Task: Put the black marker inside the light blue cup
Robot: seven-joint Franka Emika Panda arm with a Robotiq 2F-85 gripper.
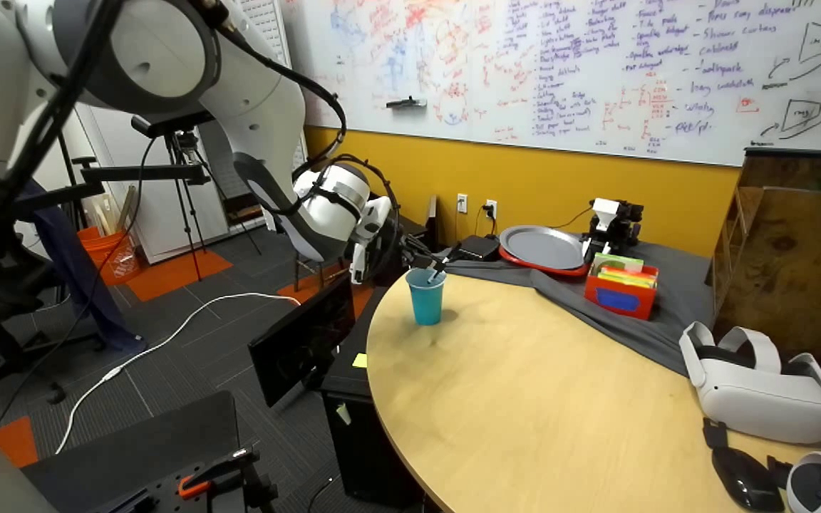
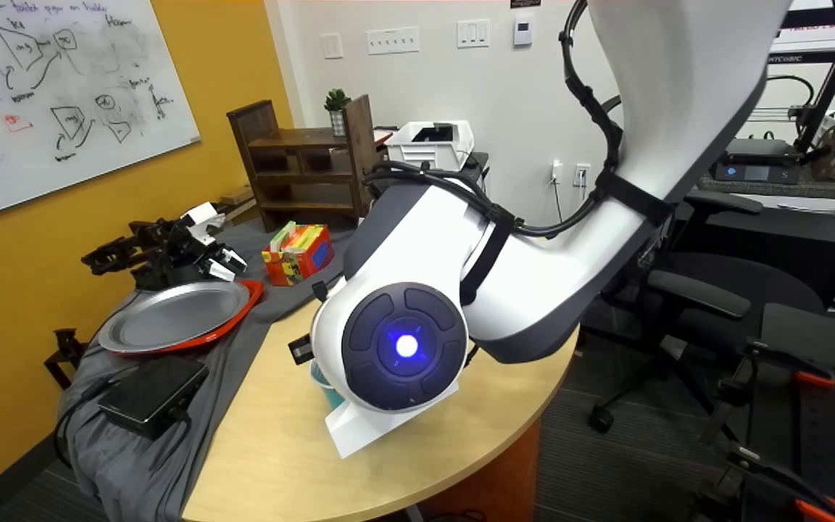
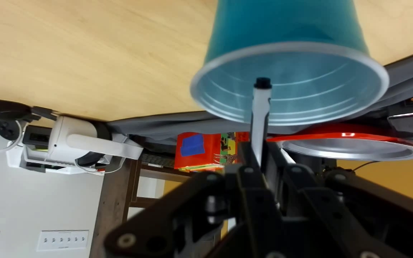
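Observation:
The light blue cup stands upright near the rounded edge of the wooden table. In an exterior view only part of the cup shows behind the wrist. In the wrist view, which is upside down, the cup fills the top, its mouth facing my fingers. My gripper is shut on the black marker, which has a pale body and a black end. The marker's black end points into the cup's mouth. In an exterior view my gripper is just above the rim, with the marker slanting down at the opening.
The wooden table has a grey cloth along its back. A silver pan on a red plate, a red box of cards, a small black-and-white robot arm and a white headset stand beyond the cup.

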